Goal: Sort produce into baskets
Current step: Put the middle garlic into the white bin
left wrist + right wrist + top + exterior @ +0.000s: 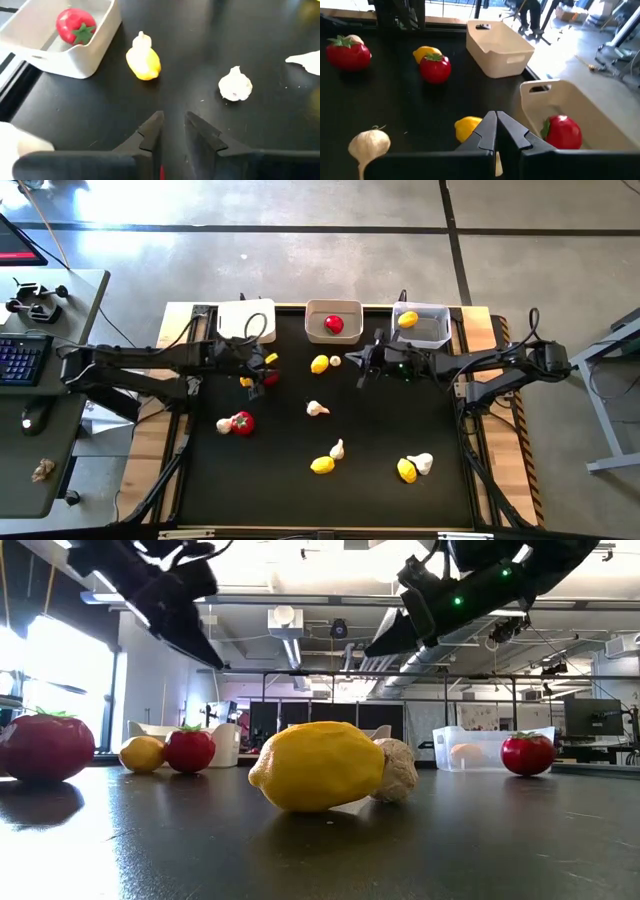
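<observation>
Three baskets stand along the far edge: a white one, a greyish-white one with a tomato in it, and a clear one with a lemon in it. Lemons, garlic bulbs and tomatoes lie scattered on the black mat. My left gripper hangs open by a narrow gap above the mat, with nothing between its fingers; a lemon and a tomato lie by it. My right gripper hangs shut and holds nothing, just this side of a lemon with a garlic bulb beside it.
More produce lies toward the near edge: a tomato with garlic, a lone garlic bulb, a lemon with garlic, and another such pair. A desk with a keyboard stands left of the table.
</observation>
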